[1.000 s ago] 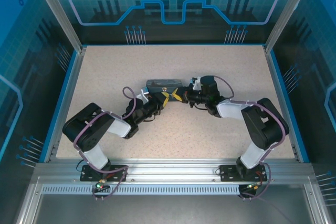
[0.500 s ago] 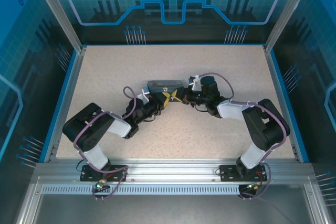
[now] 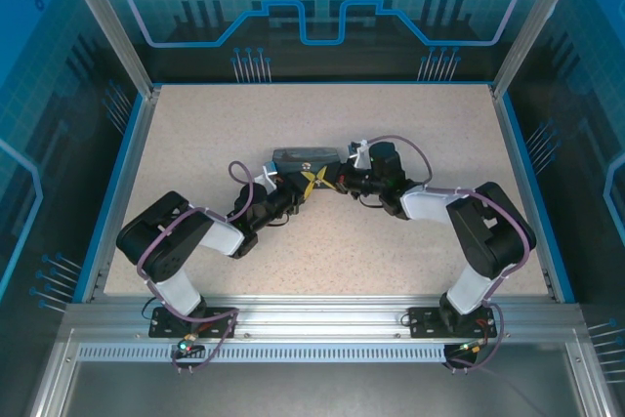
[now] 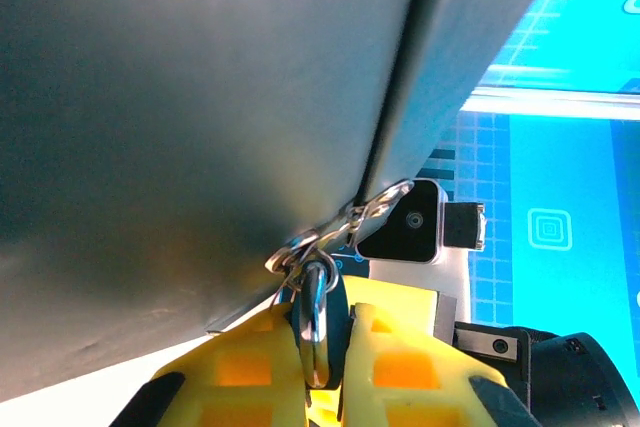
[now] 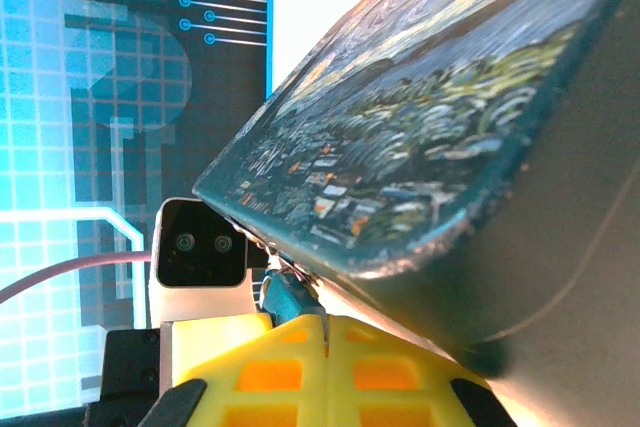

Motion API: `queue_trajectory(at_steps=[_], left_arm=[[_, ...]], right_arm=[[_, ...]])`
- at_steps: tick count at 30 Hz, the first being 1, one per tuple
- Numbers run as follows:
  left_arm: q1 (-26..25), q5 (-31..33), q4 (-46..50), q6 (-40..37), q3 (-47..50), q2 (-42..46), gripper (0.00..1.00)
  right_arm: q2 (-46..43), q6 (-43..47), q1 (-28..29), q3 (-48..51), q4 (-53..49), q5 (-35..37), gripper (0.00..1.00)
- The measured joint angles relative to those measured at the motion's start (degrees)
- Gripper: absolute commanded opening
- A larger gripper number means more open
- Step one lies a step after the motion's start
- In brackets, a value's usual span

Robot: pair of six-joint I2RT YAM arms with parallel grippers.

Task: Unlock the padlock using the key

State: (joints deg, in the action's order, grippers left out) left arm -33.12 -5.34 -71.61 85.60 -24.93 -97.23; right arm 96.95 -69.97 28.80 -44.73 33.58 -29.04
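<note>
Box point(image 5: 420, 147) is sitting mid-table point(image 3: 322, 271), well clear of every edge. The left gripper point(image 3: 309, 184) is clamping the padlock point(image 4: 315, 322) hanging off the box's latch point(image 4: 350, 222), likely steadying it. The right gripper point(image 5: 322, 332) is pressing in fully clenched; can't tell if the key is pinched inside.

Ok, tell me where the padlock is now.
In the left wrist view, the padlock hangs at the box's edge, pinched in the left gripper.
</note>
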Motion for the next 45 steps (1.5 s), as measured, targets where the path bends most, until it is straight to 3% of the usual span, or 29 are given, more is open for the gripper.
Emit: queue_trajectory(at_steps=[15,30,33,35,37,40,45], left_arm=[[0.0,1.6,0.7,0.0,0.0,-2.4,0.0],[0.0,1.5,0.7,-0.7,0.1,-4.3,0.0],[0.0,1.4,0.6,-1.2,0.5,-4.4,0.0],[-0.2,0.5,0.5,-1.7,0.8,-4.5,0.0],[-0.2,0.3,0.0,-2.0,1.0,-4.5,0.0],[-0.2,-0.6,-0.7,-2.2,1.5,-5.0,0.0],[-0.4,-2.2,-1.3,-3.3,1.8,-6.1,0.0]], right_arm=[[3.3,-10.9,1.8,0.1,2.4,5.1,0.0],[5.4,-15.1,1.9,1.0,4.3,5.5,0.0],[5.4,-15.3,2.1,1.6,4.7,5.5,0.22],[5.4,-15.1,2.4,2.2,4.8,5.4,0.46],[5.4,-15.0,2.4,3.1,4.0,5.7,0.61],[5.1,-13.8,2.4,4.4,2.4,6.0,0.72],[3.7,-11.5,2.2,5.9,-0.7,6.1,0.79]])
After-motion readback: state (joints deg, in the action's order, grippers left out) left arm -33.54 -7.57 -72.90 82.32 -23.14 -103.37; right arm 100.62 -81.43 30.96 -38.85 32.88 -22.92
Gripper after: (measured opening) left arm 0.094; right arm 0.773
